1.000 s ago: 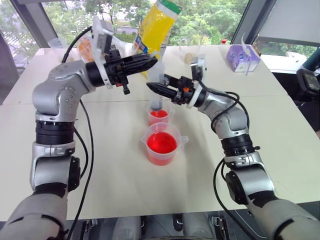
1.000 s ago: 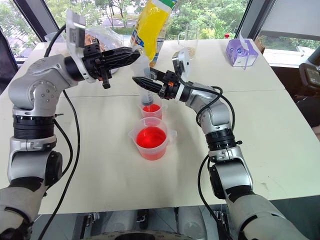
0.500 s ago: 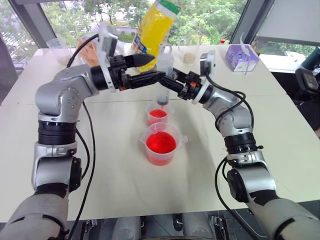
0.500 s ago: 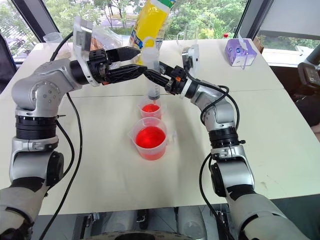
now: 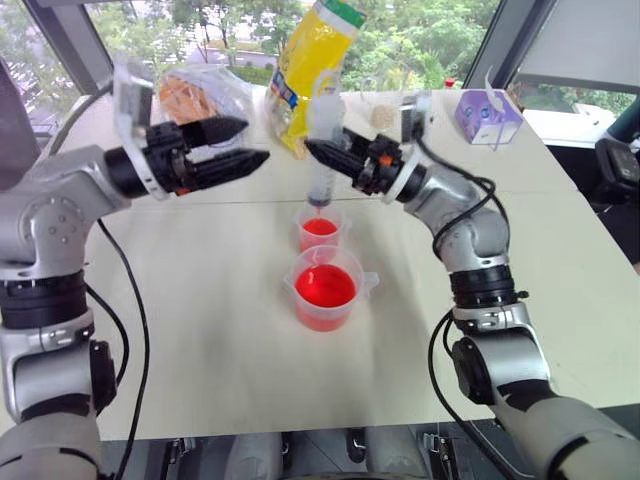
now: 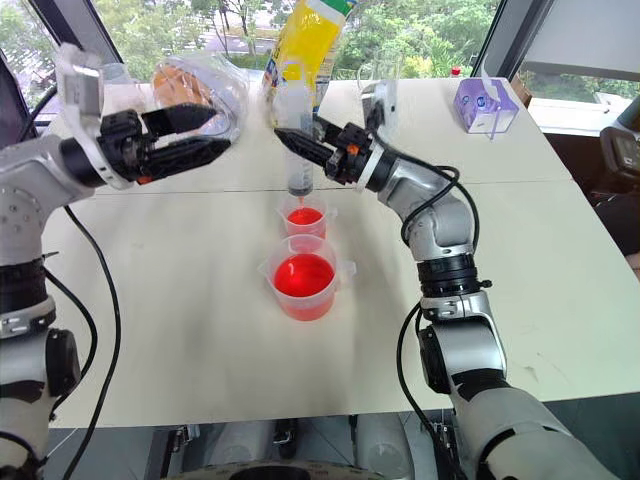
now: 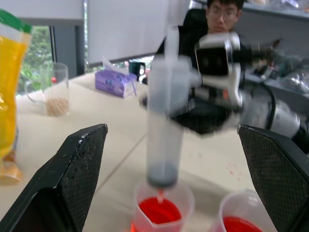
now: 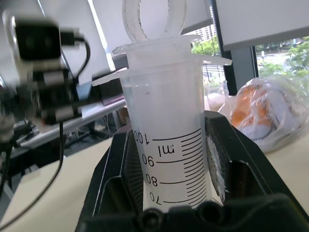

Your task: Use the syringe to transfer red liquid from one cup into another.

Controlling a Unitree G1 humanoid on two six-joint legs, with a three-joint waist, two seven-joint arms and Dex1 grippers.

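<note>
Here the right gripper [image 5: 318,152] clamps the syringe [image 5: 322,150] upright, tip just above the small cup [image 5: 320,231]; the left gripper [image 5: 240,145], released, hangs left of it.

syringe [image 7: 164,125]: motion-blurred in my left wrist view; I can't read its graduations there.
syringe tip: cut off in my right wrist view, below the right gripper [image 8: 166,191].

White table [image 5: 220,300]: spouted beaker [image 5: 325,291], small cup [image 5: 321,230], yellow bag [image 5: 308,60], possibly tissue box [image 5: 486,116].
</note>
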